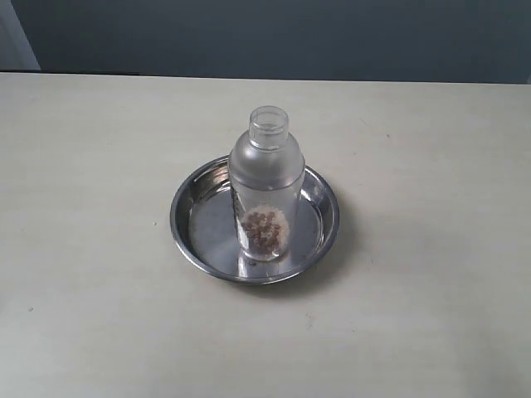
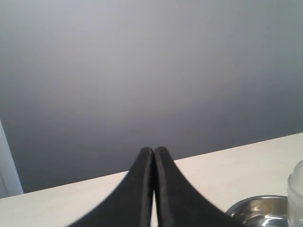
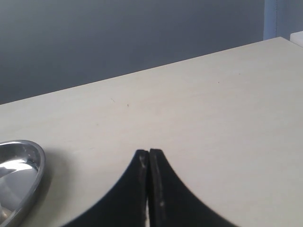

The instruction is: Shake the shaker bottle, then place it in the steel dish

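The frosted shaker bottle (image 1: 265,186) stands upright inside the steel dish (image 1: 187,215) in the middle of the table, brown grains at its bottom. Neither arm shows in the exterior view. In the left wrist view my left gripper (image 2: 154,151) is shut with nothing in it; the steel dish's rim (image 2: 251,208) and an edge of the shaker bottle (image 2: 296,194) show beside it. In the right wrist view my right gripper (image 3: 149,152) is shut and empty above the table, with the steel dish's rim (image 3: 33,175) off to one side.
The pale table (image 1: 431,149) runs back to a dark grey wall (image 1: 290,33). A light vertical strip (image 1: 17,37) stands at the far left corner.
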